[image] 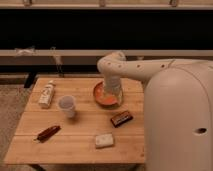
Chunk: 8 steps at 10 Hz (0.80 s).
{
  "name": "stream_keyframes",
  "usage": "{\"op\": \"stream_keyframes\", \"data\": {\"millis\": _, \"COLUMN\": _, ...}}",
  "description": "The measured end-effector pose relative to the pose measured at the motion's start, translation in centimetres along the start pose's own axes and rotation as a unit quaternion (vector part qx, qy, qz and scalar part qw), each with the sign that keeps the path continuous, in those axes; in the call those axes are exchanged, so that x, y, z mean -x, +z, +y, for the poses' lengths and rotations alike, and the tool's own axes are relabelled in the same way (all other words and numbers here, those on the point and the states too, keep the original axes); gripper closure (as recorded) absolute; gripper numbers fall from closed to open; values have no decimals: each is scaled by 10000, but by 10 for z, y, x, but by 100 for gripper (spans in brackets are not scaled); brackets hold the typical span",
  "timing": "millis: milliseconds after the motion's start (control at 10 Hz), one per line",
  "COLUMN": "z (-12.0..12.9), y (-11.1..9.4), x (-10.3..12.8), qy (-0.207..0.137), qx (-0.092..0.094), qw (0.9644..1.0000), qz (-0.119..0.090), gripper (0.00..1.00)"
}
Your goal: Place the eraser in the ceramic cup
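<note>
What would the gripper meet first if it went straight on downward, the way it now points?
Probably the orange bowl: the gripper hangs right over it, pointing down, though depth is unclear from this one view. The eraser lies nearer the camera, off that line.

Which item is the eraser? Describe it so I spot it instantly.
On the wooden table, find the orange bowl, where the gripper hangs. The eraser lies just nearer the camera: a flat brown block with dark edges, far darker than the beige block near it.
</note>
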Motion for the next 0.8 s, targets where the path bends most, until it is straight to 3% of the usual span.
{"op": "stream_keyframes", "data": {"millis": 100, "z": -18, "y": 10, "x": 5, "qy": 207, "qx": 19, "qw": 9998, "qz": 38, "gripper": 35}}
{"op": "stream_keyframes", "data": {"millis": 500, "z": -47, "y": 58, "x": 15, "qy": 580, "qx": 100, "qw": 9975, "qz": 400, "gripper": 35}}
{"op": "stream_keyframes", "data": {"millis": 800, "z": -63, "y": 69, "x": 17, "qy": 836, "qx": 197, "qw": 9949, "qz": 531, "gripper": 35}}
